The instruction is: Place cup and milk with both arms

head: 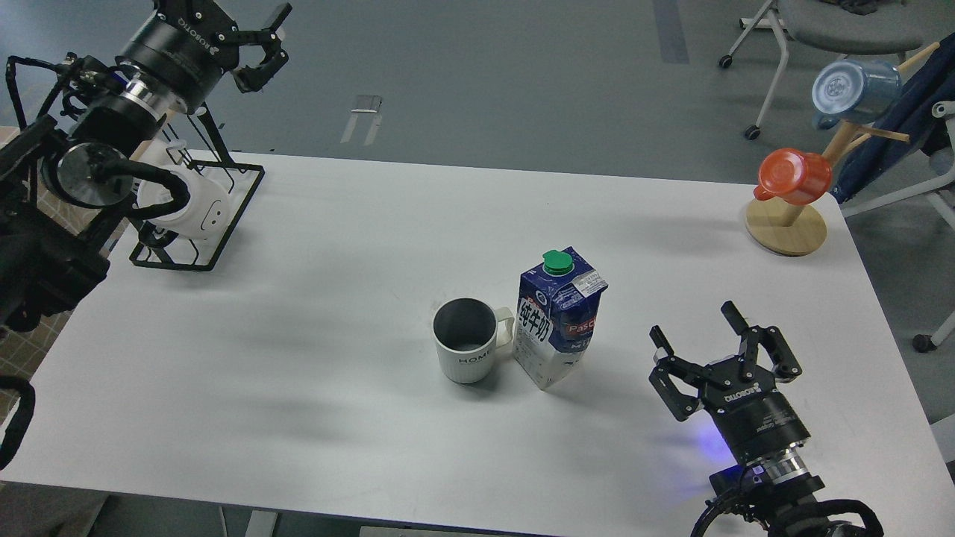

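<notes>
A white cup (465,349) with a dark inside stands upright near the middle of the white table (336,246), handle to the right. A blue and white milk carton (556,317) with a green cap stands upright right next to it, almost touching the handle. My right gripper (692,322) is open and empty, to the right of the carton and apart from it. My left gripper (265,41) is open and empty, raised beyond the table's far left corner, far from both things.
A black wire rack (195,212) holding a white mug stands at the far left of the table. A wooden mug tree (787,224) with an orange cup and a blue cup stands at the far right corner. A chair is behind it.
</notes>
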### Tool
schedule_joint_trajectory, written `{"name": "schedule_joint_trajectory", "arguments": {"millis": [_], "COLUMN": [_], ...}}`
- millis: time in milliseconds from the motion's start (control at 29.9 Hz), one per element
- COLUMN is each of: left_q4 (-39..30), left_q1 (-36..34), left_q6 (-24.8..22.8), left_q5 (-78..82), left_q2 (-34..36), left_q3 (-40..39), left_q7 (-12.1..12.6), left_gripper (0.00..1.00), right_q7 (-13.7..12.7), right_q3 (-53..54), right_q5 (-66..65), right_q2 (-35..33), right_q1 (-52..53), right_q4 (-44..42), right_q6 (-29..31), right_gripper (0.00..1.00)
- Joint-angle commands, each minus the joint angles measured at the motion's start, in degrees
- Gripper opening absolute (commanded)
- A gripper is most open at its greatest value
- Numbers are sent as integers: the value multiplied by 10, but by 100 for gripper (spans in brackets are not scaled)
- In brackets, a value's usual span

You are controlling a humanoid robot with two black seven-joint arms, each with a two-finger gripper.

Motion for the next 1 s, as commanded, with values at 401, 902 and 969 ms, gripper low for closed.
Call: {"name": "schedule_joint_trajectory", "arguments": {"millis": [401,902,969], "left_q4": [13,14,11], "left_q1": [-8,-50,-48], "left_q6": [0,0,0], "left_q5": [-3,32,32], "left_q2": [-38,-61,-63], "left_q3": [-13,-33,-34], "left_q7": [1,5,4], "left_gripper": [99,99,99], "right_q7": [0,0,0], "right_q3": [45,34,25], "right_q5": [-137,-274,-284], "right_q2": [-42,-101,-103], "right_q1": [297,596,606], "right_q4": [-73,-322,-324], "right_q6": [0,0,0], "right_gripper": [100,100,100]}}
